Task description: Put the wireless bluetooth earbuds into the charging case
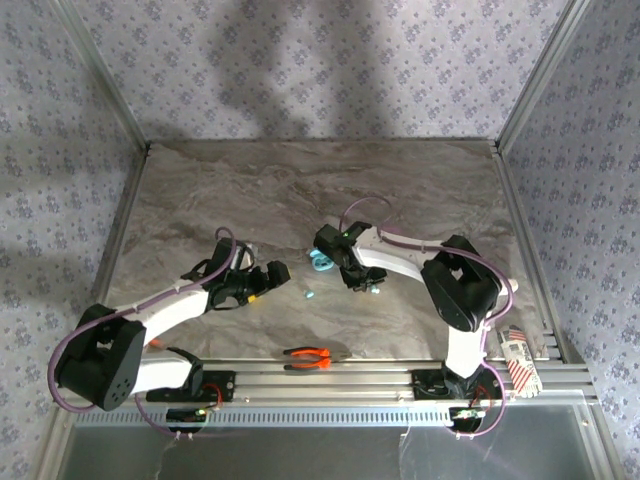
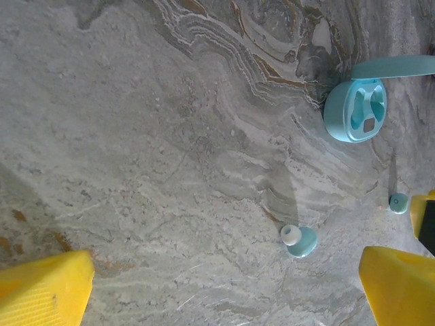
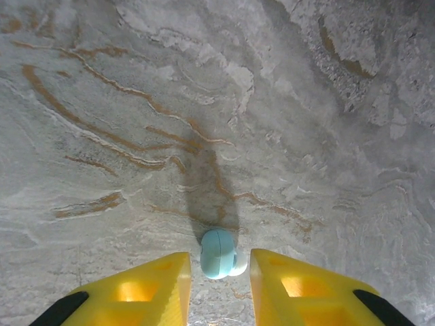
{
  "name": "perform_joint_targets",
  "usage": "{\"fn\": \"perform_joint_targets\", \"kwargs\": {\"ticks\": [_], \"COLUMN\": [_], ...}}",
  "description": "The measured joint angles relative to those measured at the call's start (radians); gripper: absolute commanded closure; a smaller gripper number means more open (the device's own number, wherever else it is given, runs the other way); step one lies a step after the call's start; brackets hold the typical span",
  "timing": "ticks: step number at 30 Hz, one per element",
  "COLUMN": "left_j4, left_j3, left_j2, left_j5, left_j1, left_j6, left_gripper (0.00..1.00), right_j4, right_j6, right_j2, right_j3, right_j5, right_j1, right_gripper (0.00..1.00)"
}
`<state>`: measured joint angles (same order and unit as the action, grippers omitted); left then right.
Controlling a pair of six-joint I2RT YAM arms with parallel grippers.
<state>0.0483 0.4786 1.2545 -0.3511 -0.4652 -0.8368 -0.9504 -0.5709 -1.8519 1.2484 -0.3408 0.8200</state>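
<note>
Pickup step, I reckon: right gripper (image 3: 219,263) is down at the table with its yellow fingers (image 3: 146,288) either side of a teal bud (image 3: 217,251). Jaws are partway in with a sliver of gap on one side, so I can't tell if it's actually pinched yet. Left gripper (image 2: 225,263) is spread wide, holding nothing, with a second bud (image 2: 298,240) lying on the table in front of it. Case (image 2: 355,110) sits near, lid up, sockets looking empty. Next move imo: finish the squeeze, lift, carry to the case, line the bud up with a socket. Fiddly. Table (image 1: 420,180) is grey marble-look, with patterned walls (image 1: 330,60) round it and pliers (image 1: 308,357) by the near rail.
</note>
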Motion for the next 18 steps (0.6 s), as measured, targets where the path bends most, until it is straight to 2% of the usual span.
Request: {"fn": "perform_joint_targets", "kwargs": {"ticks": [18], "left_j4": [0.000], "left_j3": [-0.001], "left_j2": [-0.004], "left_j5": [0.000], "left_j1": [0.001], "left_j6": [0.003], "left_gripper": [0.00], "right_j4": [-0.011], "right_j6": [-0.042], "right_j2": [-0.037], "right_j3": [-0.003], "right_j5": [-0.011], "right_j1": [0.005], "right_gripper": [0.69]}}
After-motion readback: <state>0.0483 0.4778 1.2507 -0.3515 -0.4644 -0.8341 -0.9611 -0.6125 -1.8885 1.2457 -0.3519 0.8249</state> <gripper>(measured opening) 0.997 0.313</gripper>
